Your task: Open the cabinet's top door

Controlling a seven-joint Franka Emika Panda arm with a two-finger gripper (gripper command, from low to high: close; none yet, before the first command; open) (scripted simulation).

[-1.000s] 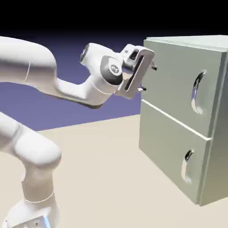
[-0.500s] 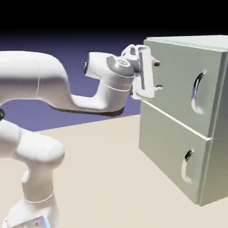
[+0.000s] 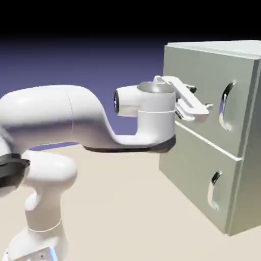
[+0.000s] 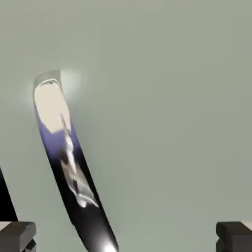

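The pale grey-green cabinet [image 3: 244,153] stands at the exterior view's right with both front panels closed. Its top door [image 3: 201,69] carries a curved silver handle [image 3: 226,105] standing out from its flat front. My gripper [image 3: 201,99] is open and hovers just in front of the top door, left of that handle and not touching it. In the hand view the top door [image 4: 172,98] fills the picture. The handle [image 4: 69,162] runs slantwise from upper left to bottom middle, and the two fingertips [image 4: 17,236] sit wide apart at the bottom corners around my gripper [image 4: 125,238].
Below the top door is the shorter lower panel [image 3: 191,168] with its smaller handle [image 3: 214,189]. The beige table [image 3: 117,204] stretches between the robot base and the cabinet. My arm's elbow and forearm [image 3: 76,120] span the exterior view's left and middle.
My arm has swung lower and to the right. The hand has turned to face the top door and has moved from the cabinet's upper left corner toward the handle.
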